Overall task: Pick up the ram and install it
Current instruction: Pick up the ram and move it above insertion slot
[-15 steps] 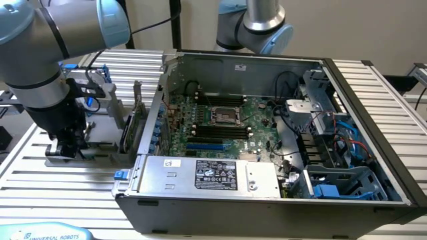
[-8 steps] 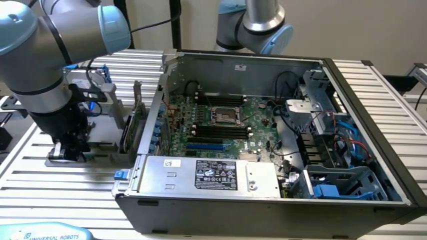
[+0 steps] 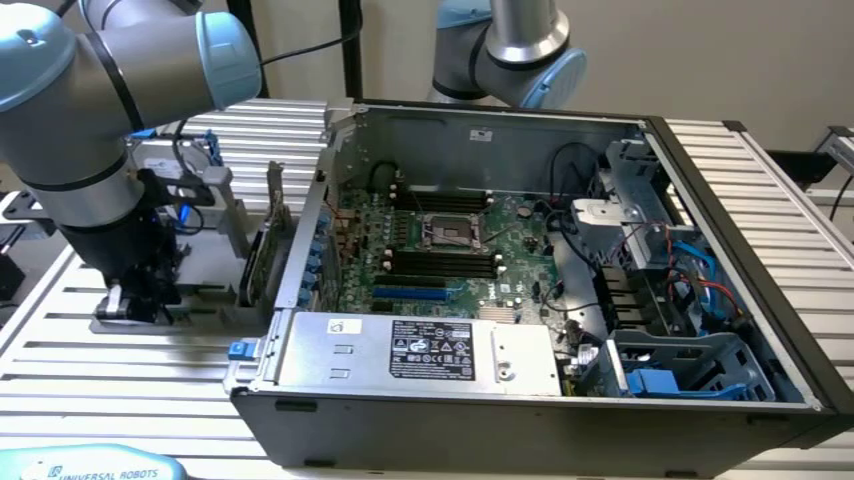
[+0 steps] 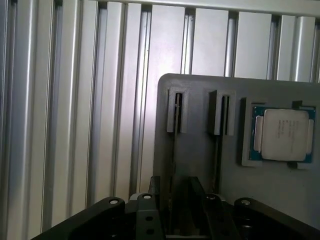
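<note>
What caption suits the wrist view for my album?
Open black gripper over a thin ram stick standing edge-on in a grey tray.

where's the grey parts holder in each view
Exterior view: the grey parts holder sits at the exterior view's left, beside the open computer case.
Wrist view: the grey parts holder is the flat plate carrying two slotted posts and a processor chip.
Shared landmark: the ribbed aluminium table under it.

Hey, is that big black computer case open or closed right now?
Open: the black metal computer case has no side panel on, and the green motherboard inside shows.
</note>
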You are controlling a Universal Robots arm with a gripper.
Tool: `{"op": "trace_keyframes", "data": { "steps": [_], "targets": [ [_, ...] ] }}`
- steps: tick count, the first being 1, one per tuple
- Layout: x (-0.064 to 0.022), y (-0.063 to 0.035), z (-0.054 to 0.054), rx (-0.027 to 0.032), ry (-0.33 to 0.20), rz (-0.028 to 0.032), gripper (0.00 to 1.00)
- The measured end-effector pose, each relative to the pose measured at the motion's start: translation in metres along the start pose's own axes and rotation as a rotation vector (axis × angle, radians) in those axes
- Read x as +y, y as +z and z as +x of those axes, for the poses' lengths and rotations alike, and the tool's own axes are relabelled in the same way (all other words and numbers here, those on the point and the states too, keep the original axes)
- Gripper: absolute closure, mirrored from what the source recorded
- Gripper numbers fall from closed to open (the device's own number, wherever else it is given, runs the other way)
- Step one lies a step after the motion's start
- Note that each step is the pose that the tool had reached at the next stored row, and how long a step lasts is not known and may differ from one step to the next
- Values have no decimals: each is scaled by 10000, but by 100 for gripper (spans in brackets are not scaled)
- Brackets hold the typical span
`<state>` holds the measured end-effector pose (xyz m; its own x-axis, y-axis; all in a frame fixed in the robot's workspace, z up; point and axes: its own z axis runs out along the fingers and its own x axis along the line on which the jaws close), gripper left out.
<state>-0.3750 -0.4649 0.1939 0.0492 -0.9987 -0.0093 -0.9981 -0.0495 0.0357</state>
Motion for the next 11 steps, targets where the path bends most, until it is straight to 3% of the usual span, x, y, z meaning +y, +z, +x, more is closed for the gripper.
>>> {"op": "trace_keyframes", "data": {
  "steps": [9, 11],
  "targets": [
    [0, 0, 5, -7, 201, 2, 64],
    [0, 0, 5, -7, 201, 2, 73]
  ]
}}
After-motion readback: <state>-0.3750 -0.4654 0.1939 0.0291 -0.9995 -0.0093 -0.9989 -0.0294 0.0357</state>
